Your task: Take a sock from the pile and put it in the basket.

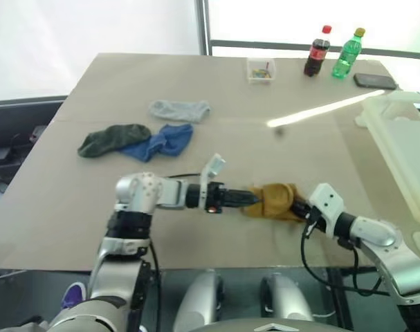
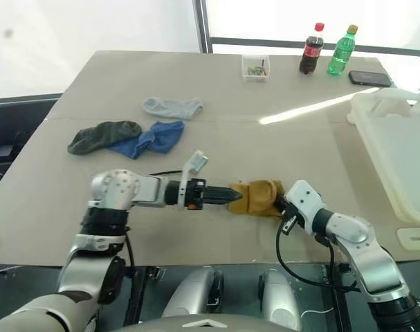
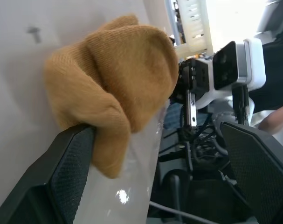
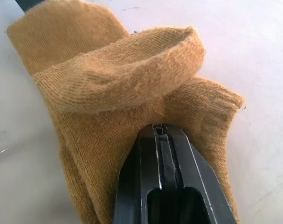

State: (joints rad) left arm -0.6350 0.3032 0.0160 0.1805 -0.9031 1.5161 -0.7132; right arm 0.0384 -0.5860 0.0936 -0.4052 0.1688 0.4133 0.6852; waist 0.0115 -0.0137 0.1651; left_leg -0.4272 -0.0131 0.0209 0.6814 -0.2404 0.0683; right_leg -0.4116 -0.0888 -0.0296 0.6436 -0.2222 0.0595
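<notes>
- Beige tabletop (image 1: 216, 90) fills the scene, with a bright window strip behind its far edge.
- Your right gripper (image 4: 167, 135) has its fingers pressed together, pinching the edge of the mustard-yellow sock (image 1: 275, 200); the fabric bunches up ahead of the fingertips.
- Your left gripper (image 1: 248, 198) comes in from the opposite side with its fingers spread wide. In the left wrist view one finger (image 3: 69, 172) touches the sock's folded end and the other stands well apart from it.
- You have the sock near the front edge of the table, between the two grippers. It rests on the surface.
- The pile (image 1: 144, 135) lies well apart, farther back on the robot's left: a grey sock (image 1: 180, 109), a dark green sock (image 1: 113, 138) and a blue sock (image 1: 165, 142), the last two touching.
- The basket (image 2: 396, 149) stands at the table's right edge, well clear of the sock.
- At the far edge you will find a small clear box (image 1: 261, 69), two bottles (image 1: 332, 52) and a dark phone (image 1: 374, 81).
</notes>
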